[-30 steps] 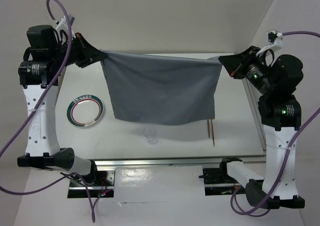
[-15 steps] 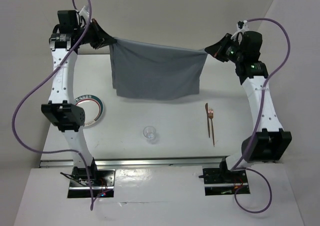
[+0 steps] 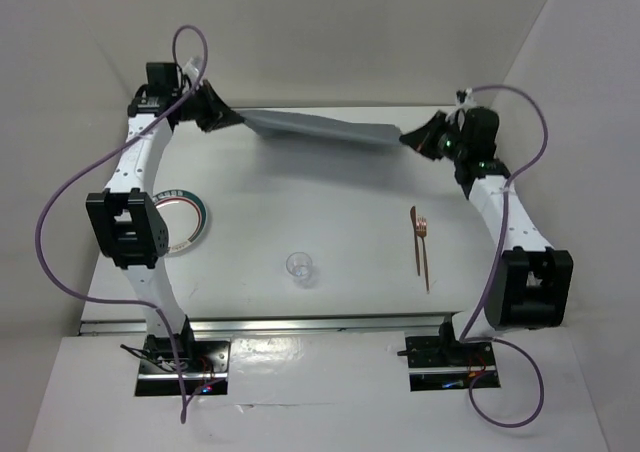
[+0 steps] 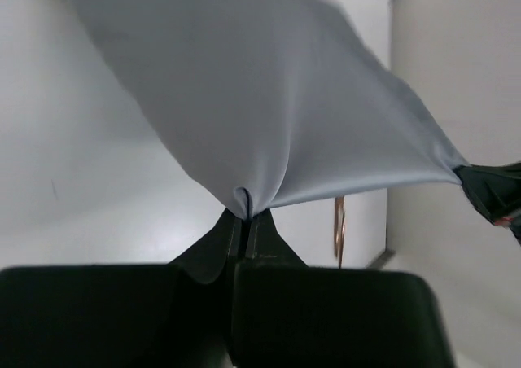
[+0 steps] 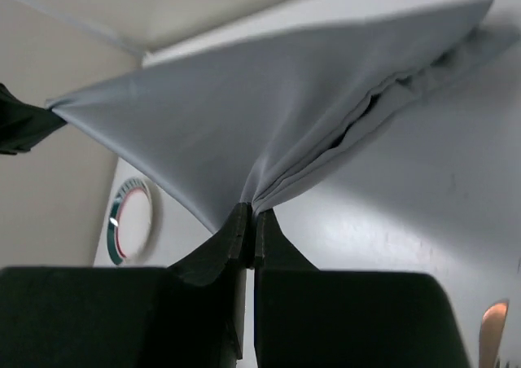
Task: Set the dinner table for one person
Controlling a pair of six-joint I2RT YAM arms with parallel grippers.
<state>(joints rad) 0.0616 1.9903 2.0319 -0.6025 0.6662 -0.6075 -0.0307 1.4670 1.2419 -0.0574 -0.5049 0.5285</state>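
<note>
Two robot arms reach to the far end of a white surface (image 3: pixel 330 207), which fills the space in front of them and has a metal rail (image 3: pixel 300 323) along its near edge. The left hand (image 3: pixel 236 118) and right hand (image 3: pixel 406 138) are each pinched tight on one corner of a grey cloth (image 3: pixel 320 129). It is stretched between them low over the far edge, with its free part hanging loose and mostly smooth. The step in hand looks like spreading this cloth as a place mat. The next move probably calls for lowering the cloth onto the surface near the far edge and letting go. The middle of the surface is bare. A plate (image 3: pixel 185 222) lies to the left, partly under the left arm, a glass (image 3: pixel 300 267) sits near the front, and cutlery (image 3: pixel 419 234) lies to the right. Walls stand close on both sides.
</note>
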